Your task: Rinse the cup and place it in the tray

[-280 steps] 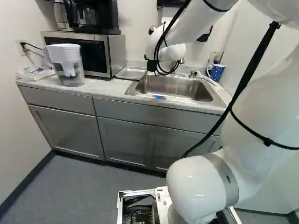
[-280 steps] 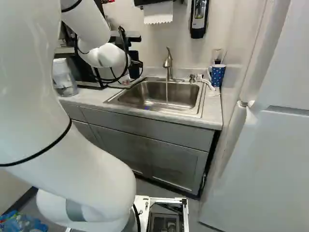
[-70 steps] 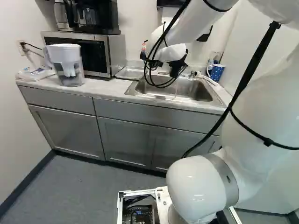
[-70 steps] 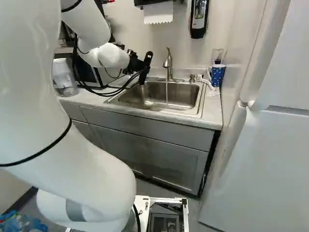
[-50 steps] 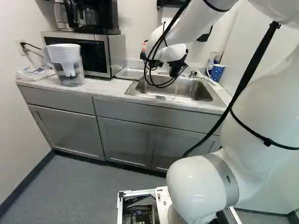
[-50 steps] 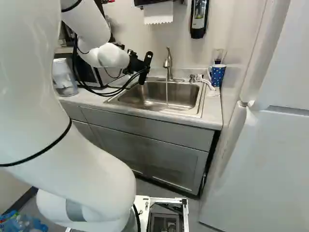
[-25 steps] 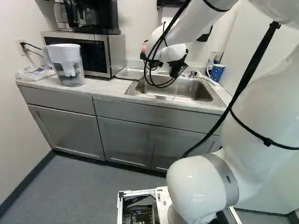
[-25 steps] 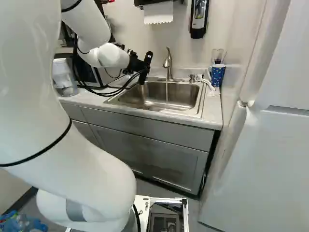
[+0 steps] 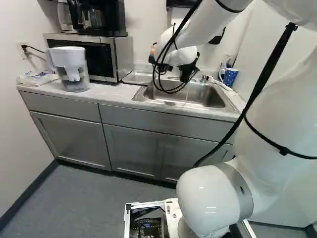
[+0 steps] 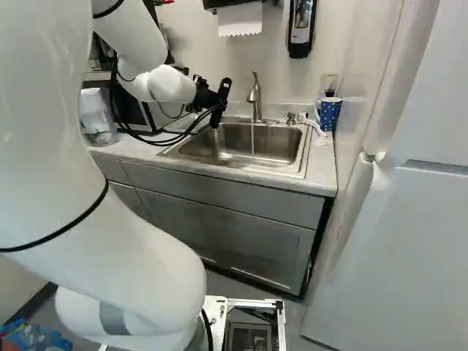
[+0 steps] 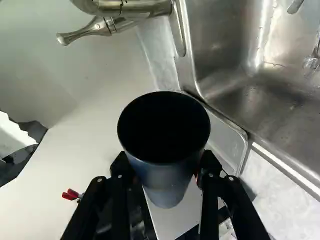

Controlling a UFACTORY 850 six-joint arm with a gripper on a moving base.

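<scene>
In the right base view my gripper [image 10: 213, 101] hangs over the sink's left end, beside the faucet [image 10: 254, 95], which runs a thin stream of water. The wrist view shows the gripper [image 11: 162, 172] shut on a dark cup [image 11: 165, 187], one finger on each side; its wide black mouth faces the camera. The metal tray [image 11: 227, 142] lies on the counter beyond the cup, next to the sink [image 11: 280, 85]. Its surface also shows left of the sink in the left base view, as the tray [image 9: 139, 77].
A microwave [image 9: 106, 57] with a coffee maker [image 9: 101, 20] on top and a water pitcher [image 9: 72, 69] stand at the counter's left. Right of the sink is a blue dotted mug [image 10: 329, 113]. A soap dispenser [image 10: 301, 25] hangs on the wall; a white fridge [image 10: 402, 241] stands at right.
Since the oldest frames, my wrist has turned and the gripper has swung out toward the faucet. A blue spot at the sink's front rim has vanished. Over the last second the arm has stayed still.
</scene>
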